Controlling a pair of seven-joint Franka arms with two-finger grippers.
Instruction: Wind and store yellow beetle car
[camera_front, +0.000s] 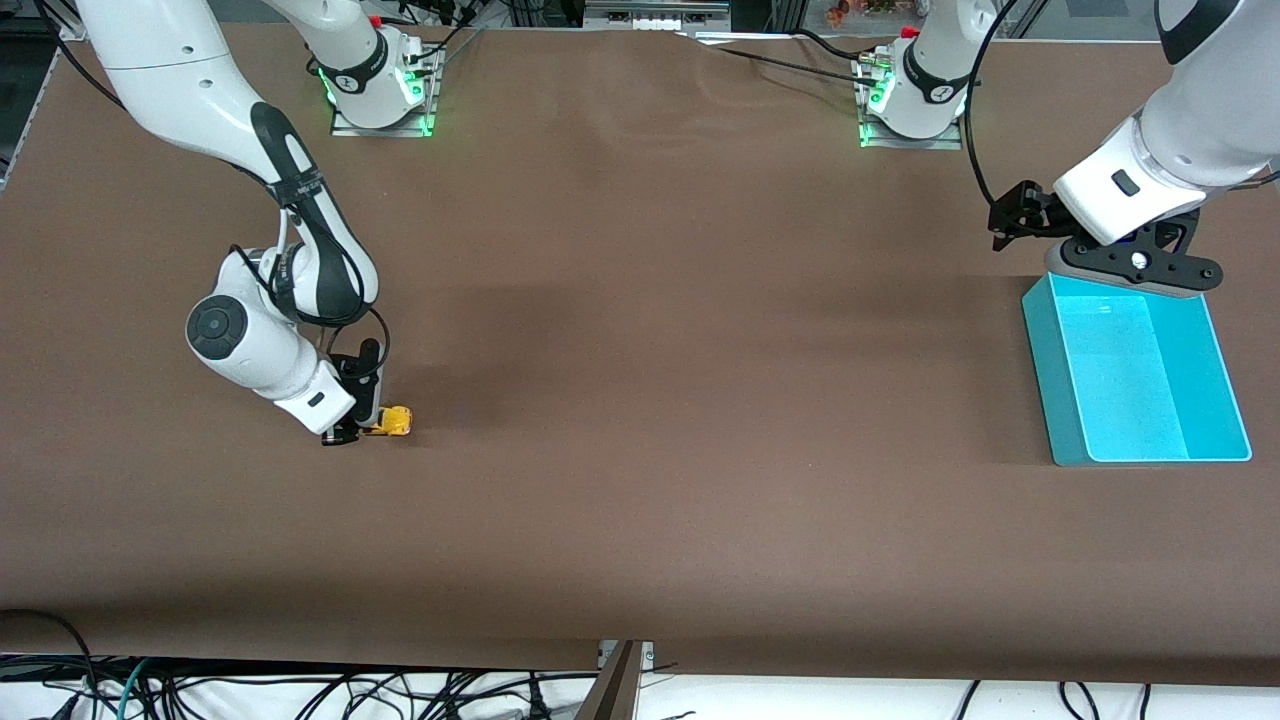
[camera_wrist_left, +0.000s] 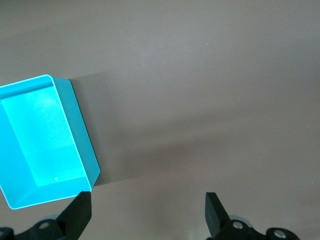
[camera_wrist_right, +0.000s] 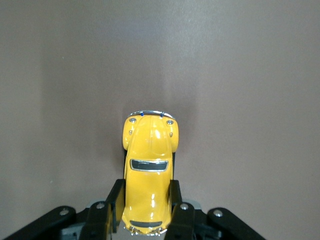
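The small glossy yellow beetle-shaped toy car (camera_wrist_right: 149, 175) is clamped by its flanks between the fingers of the right pincer (camera_front: 352, 430), low on the brown tabletop (camera_front: 640, 350) toward the right arm's end; wheels appear to be on the surface. The left pincer (camera_wrist_left: 147, 212) is held wide apart and empty, waiting over the edge of the open turquoise plastic bin (camera_front: 1140, 375). Risks judged: the rounded body could be squeezed out of the narrow grip during wind-back, or the wheels skidded instead of turned if downward pressure is too light.
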